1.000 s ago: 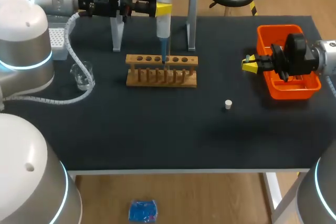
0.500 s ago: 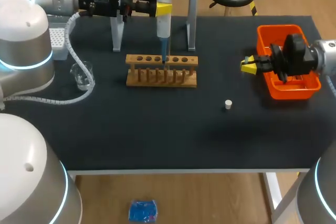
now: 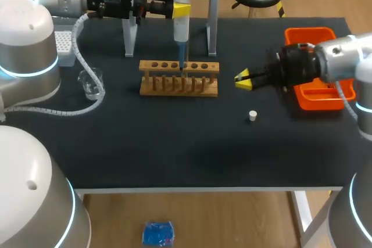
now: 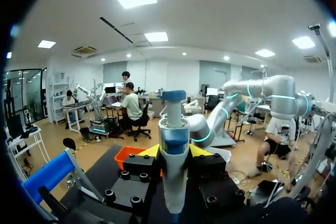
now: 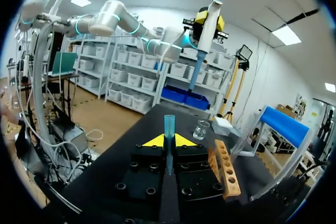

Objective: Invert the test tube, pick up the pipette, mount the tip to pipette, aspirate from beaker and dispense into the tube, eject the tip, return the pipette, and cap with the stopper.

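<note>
Left gripper clamped on pipette, tip over wooden rack. Right gripper pinching small bluish tube (barely visible from head view). White stopper lying nearby.

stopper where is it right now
Head view: the white stopper lies alone on the right half of the table, right of and in front of the wooden rack, just nearer the front edge than the right gripper.
</note>
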Motion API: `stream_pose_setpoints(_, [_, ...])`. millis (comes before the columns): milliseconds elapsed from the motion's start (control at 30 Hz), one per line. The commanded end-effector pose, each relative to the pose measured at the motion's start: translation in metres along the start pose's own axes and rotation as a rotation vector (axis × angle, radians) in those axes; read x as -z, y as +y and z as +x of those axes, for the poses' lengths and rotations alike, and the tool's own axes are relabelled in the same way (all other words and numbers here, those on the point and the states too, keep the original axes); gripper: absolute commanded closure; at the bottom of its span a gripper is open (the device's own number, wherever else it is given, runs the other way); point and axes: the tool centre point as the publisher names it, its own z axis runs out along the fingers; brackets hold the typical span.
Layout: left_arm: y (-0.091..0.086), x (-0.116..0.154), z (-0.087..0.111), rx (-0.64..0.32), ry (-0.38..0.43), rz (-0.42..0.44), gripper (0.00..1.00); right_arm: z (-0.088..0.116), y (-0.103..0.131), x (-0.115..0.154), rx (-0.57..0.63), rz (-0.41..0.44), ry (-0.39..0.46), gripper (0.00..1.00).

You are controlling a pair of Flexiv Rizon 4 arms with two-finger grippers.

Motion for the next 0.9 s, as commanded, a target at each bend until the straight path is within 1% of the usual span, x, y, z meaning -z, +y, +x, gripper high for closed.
stream_pose_setpoints(33, [-0.001,0.001,-0.001,0.001,0.004,-0.003,1.00,-0.009,-0.004,-0.031,0.006,0.006,-0.005,1.00])
stream_pose_setpoints(300, [-0.001,0.001,-0.001,0.001,0.004,-0.003,1.00,-0.023,-0.002,-0.068,0.030,0.018,-0.015,1.00])
stream_pose_setpoints(400, [-0.001,0.001,-0.001,0.001,0.004,-0.003,1.00,-0.027,-0.002,-0.081,0.035,0.036,-0.012,1.00])
stream_pose_setpoints(533, [-0.001,0.001,-0.001,0.001,0.004,-0.003,1.00,-0.032,-0.001,-0.094,0.041,0.041,-0.009,1.00])
stream_pose_setpoints(667, [-0.001,0.001,-0.001,0.001,0.004,-0.003,1.00,-0.037,0.001,-0.105,0.047,0.050,-0.010,1.00])
stream_pose_setpoints(900, [-0.001,0.001,-0.001,0.001,0.004,-0.003,1.00,-0.044,0.008,-0.114,0.053,0.049,-0.015,1.00])
